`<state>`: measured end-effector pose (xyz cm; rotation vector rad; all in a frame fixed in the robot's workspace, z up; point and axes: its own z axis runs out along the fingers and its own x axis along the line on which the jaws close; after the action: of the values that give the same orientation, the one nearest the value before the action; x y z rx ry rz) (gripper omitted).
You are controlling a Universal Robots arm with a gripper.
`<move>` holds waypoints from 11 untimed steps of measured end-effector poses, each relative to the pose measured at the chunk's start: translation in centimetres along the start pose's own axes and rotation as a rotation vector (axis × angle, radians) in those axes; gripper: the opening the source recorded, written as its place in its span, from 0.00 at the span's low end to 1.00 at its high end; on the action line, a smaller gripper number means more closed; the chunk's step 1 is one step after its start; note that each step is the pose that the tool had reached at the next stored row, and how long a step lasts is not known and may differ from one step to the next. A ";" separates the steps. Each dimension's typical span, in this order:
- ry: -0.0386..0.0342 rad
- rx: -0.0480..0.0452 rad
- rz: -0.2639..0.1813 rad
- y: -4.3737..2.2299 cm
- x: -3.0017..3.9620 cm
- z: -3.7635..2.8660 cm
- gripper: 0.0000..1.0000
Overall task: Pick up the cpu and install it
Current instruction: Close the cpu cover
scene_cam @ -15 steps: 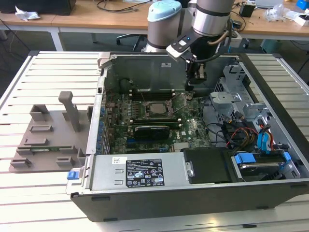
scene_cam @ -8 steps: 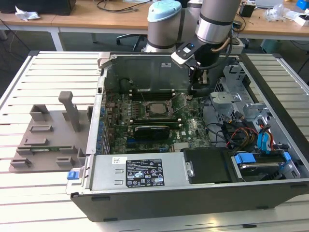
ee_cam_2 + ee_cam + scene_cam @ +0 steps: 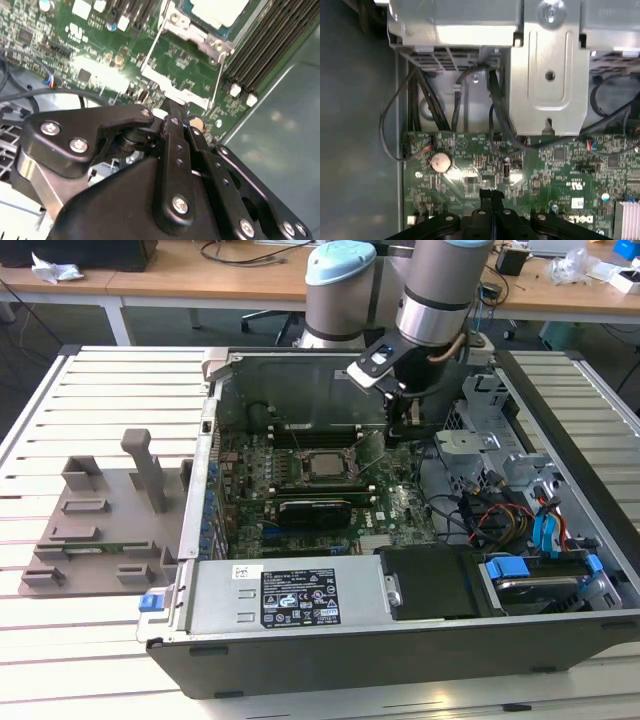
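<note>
The cpu (image 3: 325,463) is a small silvery-grey square lying in the socket on the green motherboard (image 3: 400,505) inside the open computer case. In the second wrist view the cpu (image 3: 220,9) sits inside its metal socket frame, with thin wire levers standing up beside it. My gripper (image 3: 408,426) hangs above the board toward the exterior view's right of the socket, apart from the cpu. Its black fingers (image 3: 172,117) are pressed together, and I see nothing between them. In the first wrist view the gripper (image 3: 491,194) hovers just above the board.
A black rectangular heatsink (image 3: 315,510) lies in front of the socket. A metal drive cage (image 3: 480,445), loose cables (image 3: 480,515) and blue tabs (image 3: 505,568) fill the case's right side. A grey fixture (image 3: 100,530) stands on the slatted table at the exterior view's left. A coin battery (image 3: 440,161) sits on the board.
</note>
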<state>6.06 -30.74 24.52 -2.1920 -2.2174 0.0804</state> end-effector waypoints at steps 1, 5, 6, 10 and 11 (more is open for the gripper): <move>-0.0002 0.0000 0.000 -0.48 0.00 0.03 0.11; -0.0001 -0.0001 0.000 -1.97 0.02 0.11 0.11; -0.0001 -0.0001 0.000 -2.29 0.03 0.13 0.11; -0.0001 -0.0001 0.000 -3.38 0.04 0.19 0.11; -0.0001 -0.0001 0.000 -3.56 0.04 0.20 0.11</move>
<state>2.49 -30.75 24.50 -2.1923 -2.2173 0.0803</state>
